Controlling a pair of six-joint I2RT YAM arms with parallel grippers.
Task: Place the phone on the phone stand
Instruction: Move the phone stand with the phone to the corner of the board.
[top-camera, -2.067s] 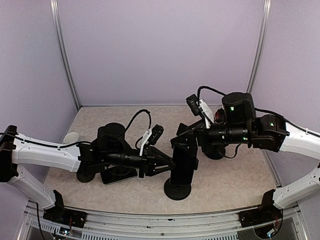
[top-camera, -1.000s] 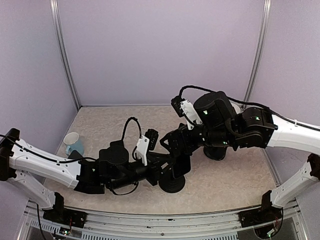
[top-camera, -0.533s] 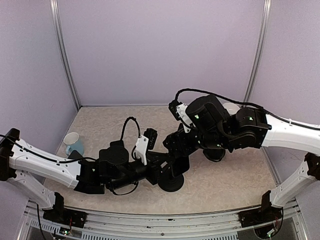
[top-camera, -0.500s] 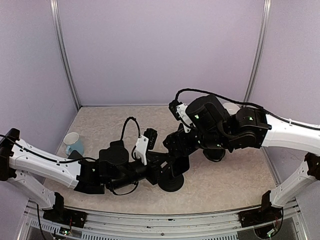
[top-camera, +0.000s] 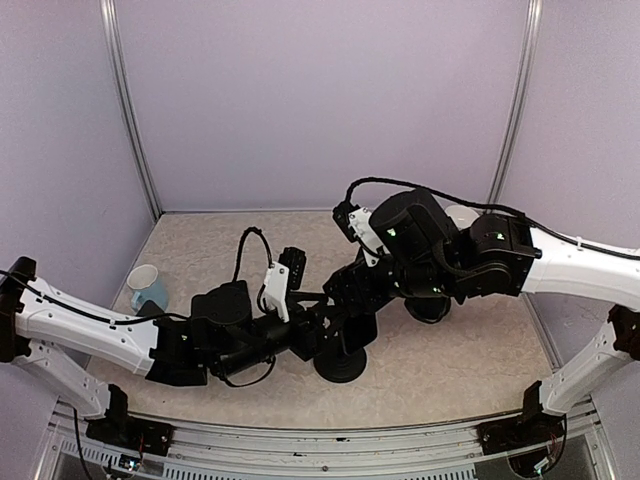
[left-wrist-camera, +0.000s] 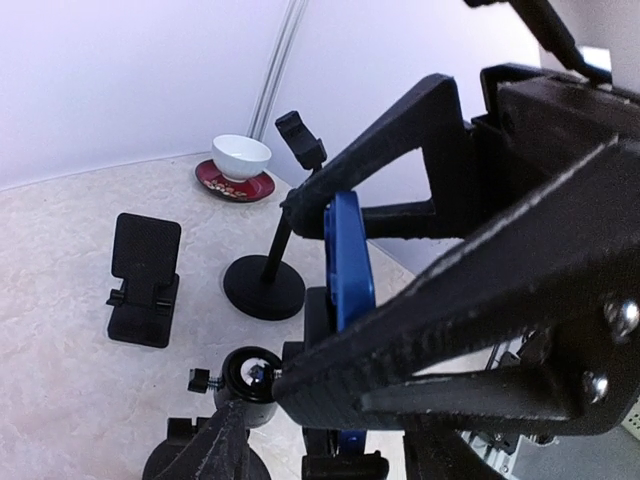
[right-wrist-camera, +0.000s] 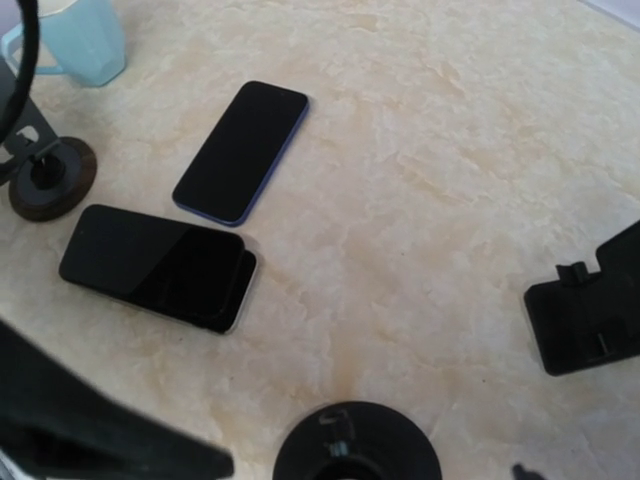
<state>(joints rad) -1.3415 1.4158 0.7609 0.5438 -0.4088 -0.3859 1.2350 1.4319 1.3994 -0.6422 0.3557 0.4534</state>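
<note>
A blue phone (left-wrist-camera: 348, 255) stands upright, edge-on, against the black back plate of the phone stand (top-camera: 340, 365) at mid table. My right gripper (top-camera: 350, 300) reaches down from the right. One of its fingers (left-wrist-camera: 400, 150) meets the phone's top and the other crosses in front of the phone lower down, so the jaws are shut on it. My left gripper (top-camera: 318, 335) sits beside the stand. Its two fingers (left-wrist-camera: 228, 448) stand apart on either side of the stand's bottom bracket, with bare table showing between. The right wrist view shows the table below with things on it.
Three spare phones (right-wrist-camera: 243, 150) (right-wrist-camera: 155, 265), two of them stacked, lie flat on the left of the table, near a pale blue mug (top-camera: 148, 285). A pole stand on a round base (left-wrist-camera: 263, 288), a folding stand (left-wrist-camera: 145, 280) and a white bowl on a red saucer (left-wrist-camera: 243, 155) stand to the right.
My left gripper's jaws have opened and that arm has drawn back a little to the left. The right gripper's jaws have narrowed onto the phone.
</note>
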